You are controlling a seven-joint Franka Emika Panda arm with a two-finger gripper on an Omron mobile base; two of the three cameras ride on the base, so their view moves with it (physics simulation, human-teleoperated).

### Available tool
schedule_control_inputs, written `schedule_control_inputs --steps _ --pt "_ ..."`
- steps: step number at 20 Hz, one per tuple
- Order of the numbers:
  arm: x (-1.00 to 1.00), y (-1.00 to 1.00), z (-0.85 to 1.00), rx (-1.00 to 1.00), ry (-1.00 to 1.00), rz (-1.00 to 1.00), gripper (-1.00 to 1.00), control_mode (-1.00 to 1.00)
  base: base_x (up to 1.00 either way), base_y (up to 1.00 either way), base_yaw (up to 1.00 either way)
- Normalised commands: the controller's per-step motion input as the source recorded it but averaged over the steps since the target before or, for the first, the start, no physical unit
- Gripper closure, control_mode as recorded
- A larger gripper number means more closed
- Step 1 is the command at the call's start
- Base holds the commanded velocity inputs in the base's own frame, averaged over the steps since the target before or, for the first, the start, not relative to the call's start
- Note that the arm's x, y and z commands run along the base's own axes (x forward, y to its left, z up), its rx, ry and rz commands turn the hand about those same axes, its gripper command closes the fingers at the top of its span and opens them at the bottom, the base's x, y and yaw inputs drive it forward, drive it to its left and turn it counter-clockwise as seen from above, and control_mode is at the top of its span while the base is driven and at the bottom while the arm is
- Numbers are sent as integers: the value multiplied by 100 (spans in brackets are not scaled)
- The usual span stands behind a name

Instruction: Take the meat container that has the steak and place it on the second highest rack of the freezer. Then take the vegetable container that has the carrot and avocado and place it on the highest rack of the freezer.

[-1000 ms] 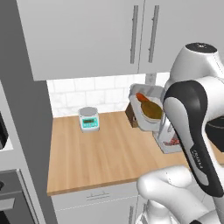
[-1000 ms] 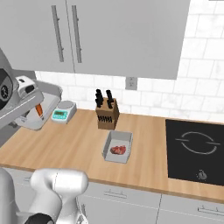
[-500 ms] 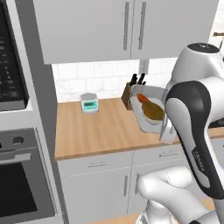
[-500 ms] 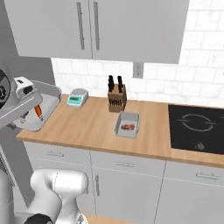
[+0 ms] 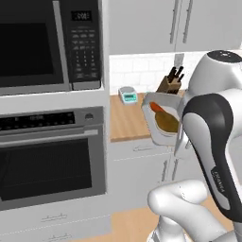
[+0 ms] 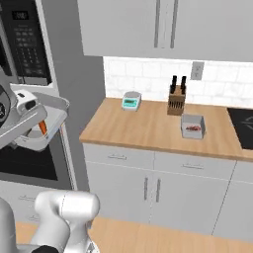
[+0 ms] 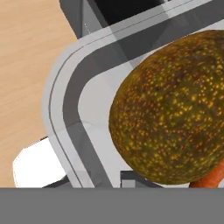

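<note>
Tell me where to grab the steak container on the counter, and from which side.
Take the steak container by one upright side wall, coming straight down from above. It is a shallow open tray with thin rims, and the steak lies low inside. The knife block stands behind it, so the near wall looks the freer one.

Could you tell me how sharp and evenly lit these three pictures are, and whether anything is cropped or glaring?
Left base view: soft, even light, the microwave door faintly reflective, no harsh glare. Right base view: sharp, with soft shadows under the knife block and steak tray. Hand view: the avocado is so close it is cut off at the edge, and the carrot shows as a sliver.
</note>
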Motion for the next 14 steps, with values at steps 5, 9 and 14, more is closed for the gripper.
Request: schedule_control_inputs --steps 5,9,14 --pt "0 0 0 0 0 0 100 100 0 100 0" --pt "0 0 0 0 0 0 100 100 0 100 0" --pt "0 0 0 0 0 0 100 100 0 100 1"
